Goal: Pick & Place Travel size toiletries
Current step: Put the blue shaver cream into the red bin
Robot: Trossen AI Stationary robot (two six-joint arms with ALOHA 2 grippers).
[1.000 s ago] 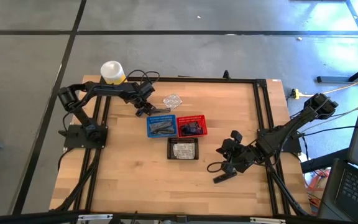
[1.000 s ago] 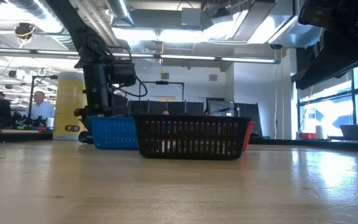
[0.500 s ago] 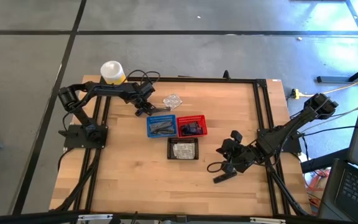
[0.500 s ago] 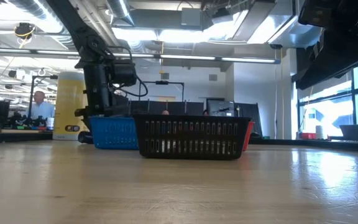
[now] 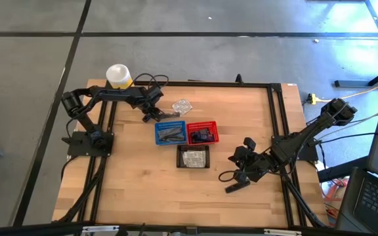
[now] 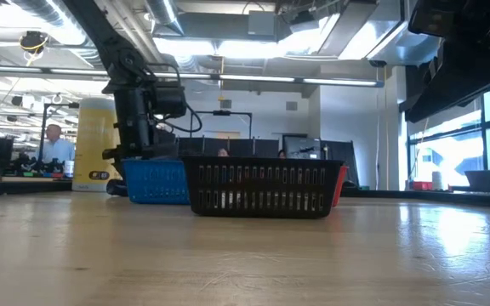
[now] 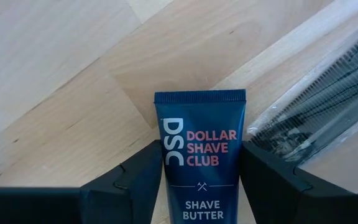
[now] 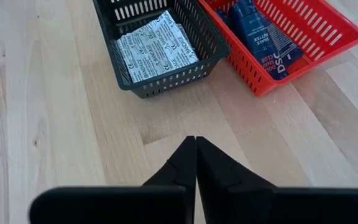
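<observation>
Wooden surface (image 5: 136, 183): three mesh baskets are set near its middle. The blue basket (image 5: 169, 132) and the red basket (image 5: 203, 132) are placed side by side; the black basket (image 5: 193, 157) is placed just beside them, toward the near edge.

Black basket: white sachets (image 8: 156, 51) are held inside.

Red basket: navy tubes (image 8: 260, 34) are held inside.

Navy tube (image 7: 201, 155), marked "Dollar Shave Club Shave Butter": it is lain on the surface just beyond the blue basket toward the far edge, framed by the left gripper (image 7: 199, 180), whose fingers are set apart on either side; contact cannot be told.

Clear packet with a dark comb, and a white printed sachet: left near the far edge.

White-and-yellow canister (image 5: 118, 75): stood at the far left corner.

Right gripper (image 8: 195, 163): held above the surface near the right edge, fingers pressed together, nothing held.
</observation>
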